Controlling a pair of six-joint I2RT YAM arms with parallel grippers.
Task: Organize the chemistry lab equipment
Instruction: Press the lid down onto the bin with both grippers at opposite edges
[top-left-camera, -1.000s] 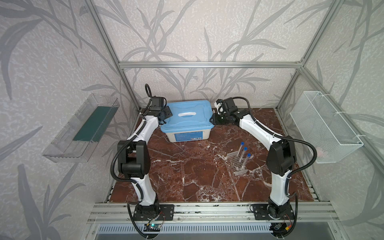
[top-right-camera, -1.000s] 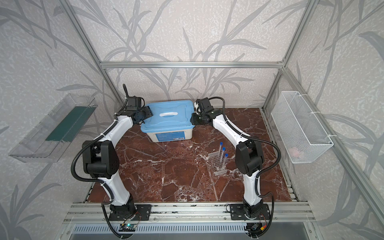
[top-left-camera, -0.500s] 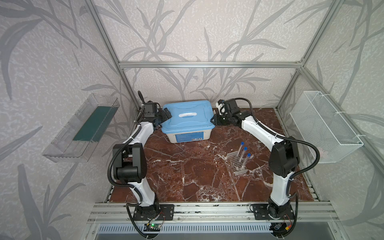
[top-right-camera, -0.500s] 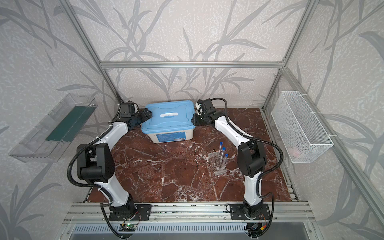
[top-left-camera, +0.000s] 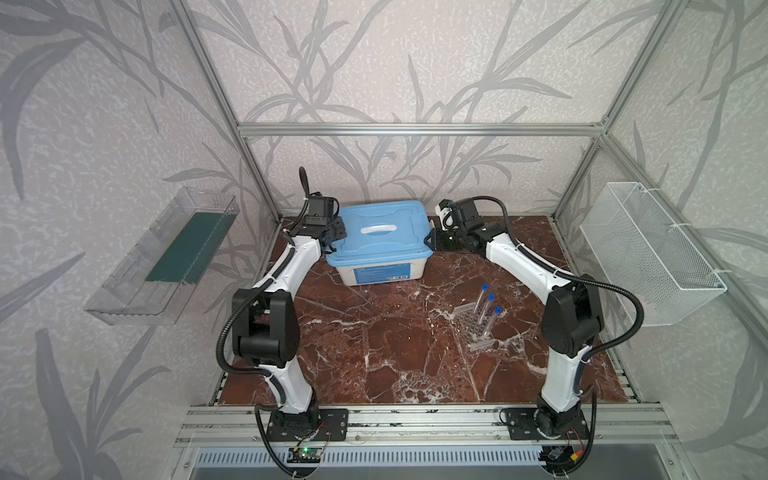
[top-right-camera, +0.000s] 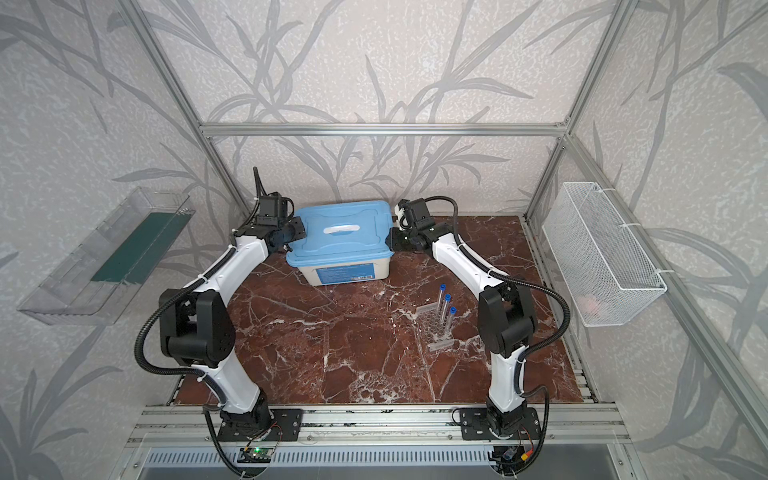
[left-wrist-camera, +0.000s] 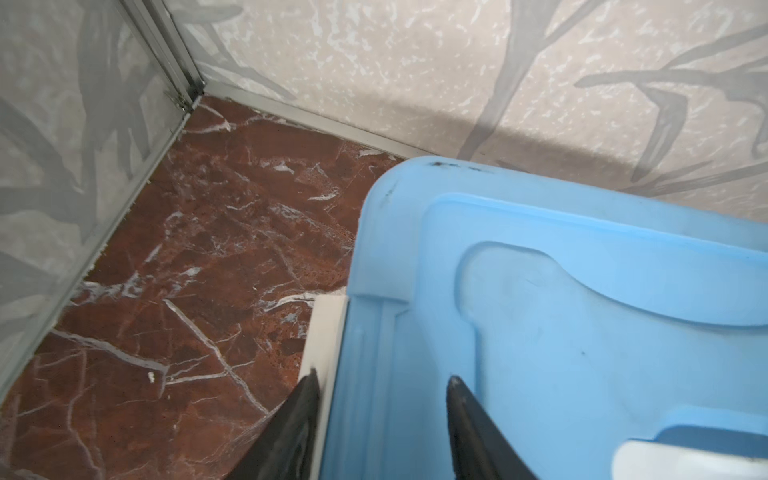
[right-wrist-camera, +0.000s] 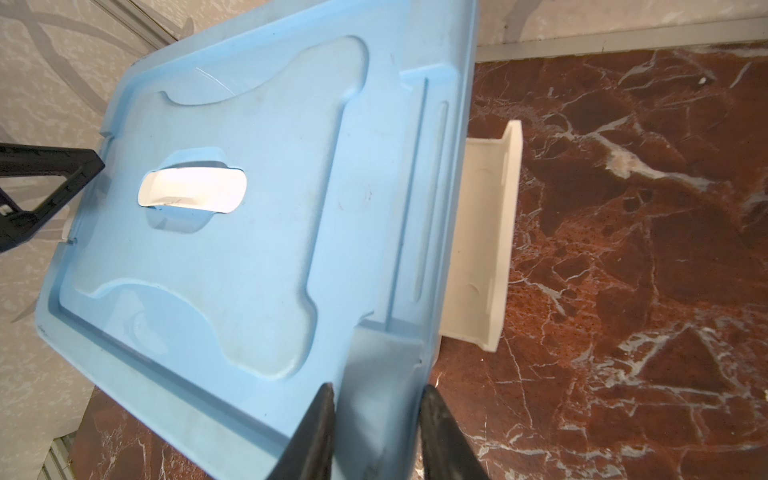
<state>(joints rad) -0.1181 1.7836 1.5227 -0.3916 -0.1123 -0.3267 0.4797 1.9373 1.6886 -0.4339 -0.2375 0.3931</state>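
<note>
L arm: stretched to the back, left gripper (left-wrist-camera: 383, 375) straddling left edge of blue lid (top-left-camera: 399, 243), jaws half-wide, grip unclear | R arm: stretched to the back, right gripper (right-wrist-camera: 378, 385) narrow, clamped on lid's right edge | test tubes (top-left-camera: 487, 305) standing in rack (top-left-camera: 473, 332), front-right of the tub (top-left-camera: 380, 274)

A white tub (top-left-camera: 382, 272) capped by a blue lid (top-left-camera: 374, 245) is seen at the back of the desk (top-left-camera: 374, 353), the left claw (top-left-camera: 336, 235) and right claw (top-left-camera: 432, 242) set at the lid's opposite ends; three blue-capped test tubes (top-left-camera: 485, 311) are stood tilted in a clear rack (top-left-camera: 471, 329)
</note>
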